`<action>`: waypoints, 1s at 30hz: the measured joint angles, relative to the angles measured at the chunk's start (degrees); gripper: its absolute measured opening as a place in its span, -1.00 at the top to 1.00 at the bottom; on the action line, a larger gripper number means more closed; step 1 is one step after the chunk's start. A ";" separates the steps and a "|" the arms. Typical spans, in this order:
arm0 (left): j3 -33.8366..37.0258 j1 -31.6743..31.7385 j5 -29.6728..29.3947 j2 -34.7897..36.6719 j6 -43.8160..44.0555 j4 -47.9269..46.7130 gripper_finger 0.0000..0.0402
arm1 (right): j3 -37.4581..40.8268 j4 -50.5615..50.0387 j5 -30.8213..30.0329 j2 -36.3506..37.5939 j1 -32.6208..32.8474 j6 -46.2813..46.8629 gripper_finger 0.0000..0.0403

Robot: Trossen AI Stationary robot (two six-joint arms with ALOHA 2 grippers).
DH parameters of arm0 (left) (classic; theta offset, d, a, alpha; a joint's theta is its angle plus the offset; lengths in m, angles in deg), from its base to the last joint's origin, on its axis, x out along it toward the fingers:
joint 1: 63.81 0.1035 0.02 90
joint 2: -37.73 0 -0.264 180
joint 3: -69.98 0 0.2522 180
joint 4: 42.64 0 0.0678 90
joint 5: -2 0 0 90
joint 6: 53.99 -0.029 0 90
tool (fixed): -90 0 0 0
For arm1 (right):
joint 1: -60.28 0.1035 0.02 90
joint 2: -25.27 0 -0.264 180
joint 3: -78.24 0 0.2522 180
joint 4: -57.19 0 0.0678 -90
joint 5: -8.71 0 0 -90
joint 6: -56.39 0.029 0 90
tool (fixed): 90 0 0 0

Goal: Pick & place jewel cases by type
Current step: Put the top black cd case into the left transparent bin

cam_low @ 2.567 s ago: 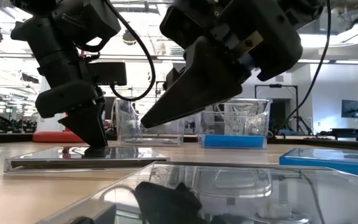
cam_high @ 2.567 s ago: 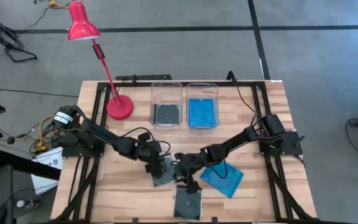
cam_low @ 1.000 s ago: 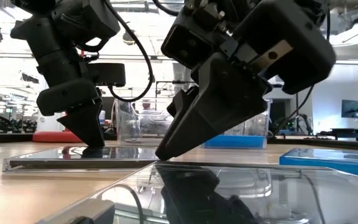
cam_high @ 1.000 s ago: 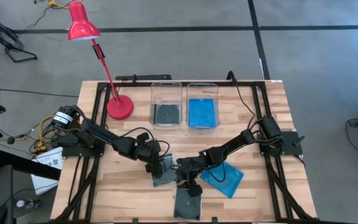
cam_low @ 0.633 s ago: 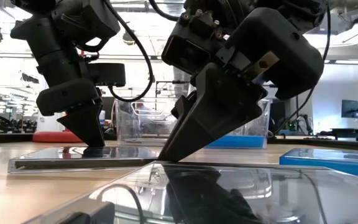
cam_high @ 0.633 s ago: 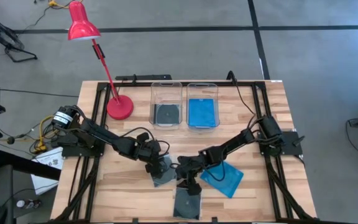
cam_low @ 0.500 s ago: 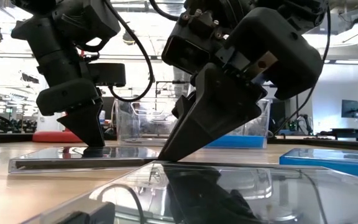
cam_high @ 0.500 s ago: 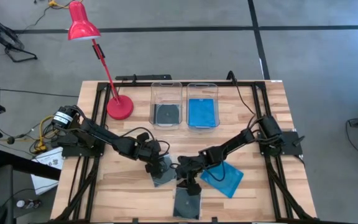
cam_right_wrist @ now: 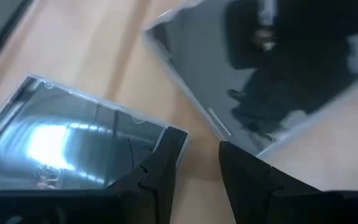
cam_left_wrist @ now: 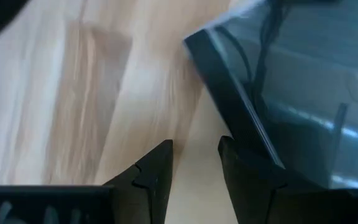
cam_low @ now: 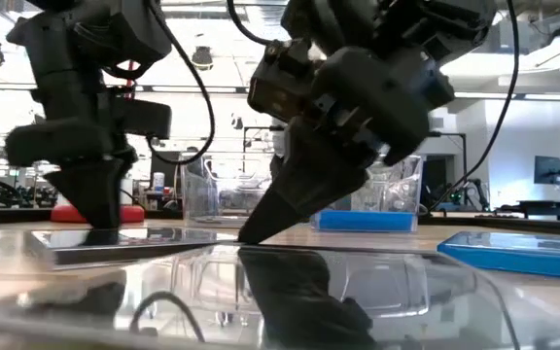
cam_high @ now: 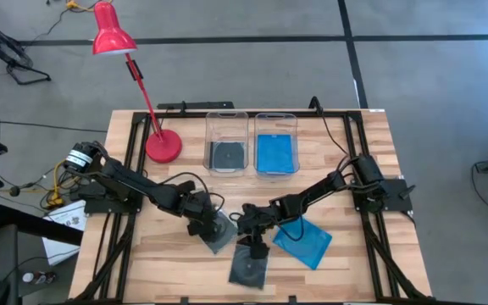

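My left gripper (cam_high: pixel 200 223) stands at the left end of a dark grey jewel case (cam_high: pixel 219 233) that lies flat on the table, with a narrow gap between its fingers. My right gripper (cam_high: pixel 255 240), also with a narrow gap, points down at the far edge of a second dark case (cam_high: pixel 251 268) that shows a disc. That case lies flat and askew near the table's near edge. A blue case (cam_high: pixel 307 241) lies flat to the right. Another dark case (cam_high: pixel 227 155) and another blue one (cam_high: pixel 276 152) lie in the two bins. My left gripper comes from above, slanting from the left. One finger (cam_left_wrist: pixel 241 162) lies against the case's dark left edge (cam_left_wrist: pixel 229 93), and bare table shows between the fingers. Whether it presses on top or against the side, I cannot tell. The case lies flat on the table. My right gripper slants down from the right, and its tip meets the far edge (cam_low: pixel 261 251) of the near disc case. In the right wrist view one finger (cam_right_wrist: pixel 160 171) stands right by that case's corner (cam_right_wrist: pixel 174 140). The case lies flat on the table.
Two clear bins (cam_high: pixel 227 119) (cam_high: pixel 276 117) stand side by side at the far middle. A red desk lamp (cam_high: pixel 163 146) stands to their left. Bare wood lies along the left and far-right parts of the table (cam_high: pixel 371 169).
The near disc case has turned about and slid a little toward the table's left, with my right gripper at its far edge. My left gripper has moved toward the table's left, and its case has turned slightly.
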 joint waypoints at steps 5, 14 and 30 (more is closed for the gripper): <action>0.15 -0.52 2.66 2.23 0.35 -4.16 0.34 | -0.04 0.07 -2.10 0.00 -1.26 0.39 0.41; 0.15 -3.37 3.46 2.41 2.34 -4.35 0.34 | -0.04 -0.22 -3.22 -0.04 -3.60 0.46 0.41; 0.11 -6.08 3.85 2.46 4.61 -0.85 0.34 | 0.10 -5.40 -4.07 1.60 -3.85 -3.53 0.41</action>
